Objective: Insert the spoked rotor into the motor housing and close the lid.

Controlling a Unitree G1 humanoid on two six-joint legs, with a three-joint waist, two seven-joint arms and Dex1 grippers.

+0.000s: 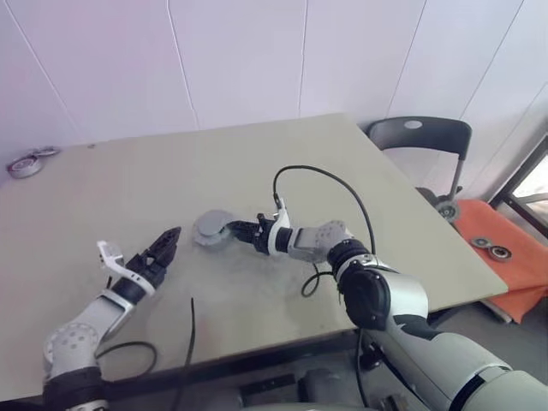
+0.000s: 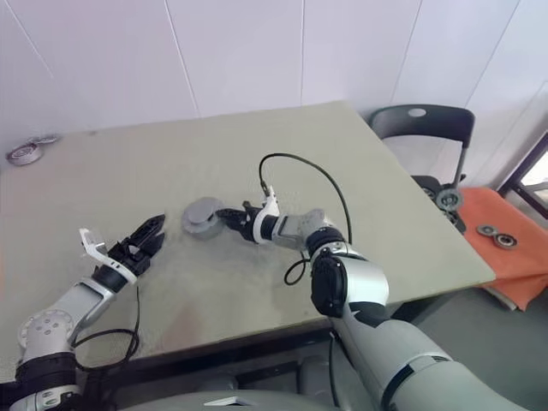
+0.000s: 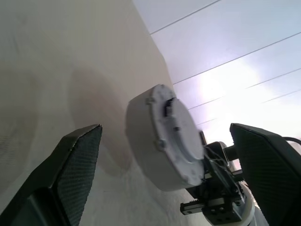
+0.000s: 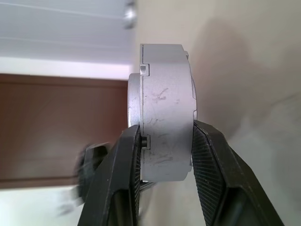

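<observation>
Sitting near the middle of the beige table (image 1: 360, 163) is the motor housing (image 1: 211, 229), a round grey puck w/ its lid on, so the assembly looks closed & the rotor can't be seen. The right gripper (image 1: 229, 229) has it pinched by the near edge: in the right wrist view one black pad sits on each flat face, jaws part closed round its thickness, and the puck seems lifted a little, tilted off the tabletop.

Risk, as I judge it: that hold is only on the rim, so the puck could pivot or slip out if the wrist turns or the other arm bumps it. If the lid isn't fully seated it might shift or pop too; can't tell from here.

Right arm reaches across the robot's front, forearm roughly level, fingers pointing toward the robot's left. A black cable loops up over that wrist & could snag.

Left gripper (image 1: 168, 244) is just beside the housing, not touching, jaws wide apart & empty, aimed at the puck. Left forearm rises from the table's near edge.

Off at the far left corner lie some metal rings (image 1: 27, 163), close together.
</observation>
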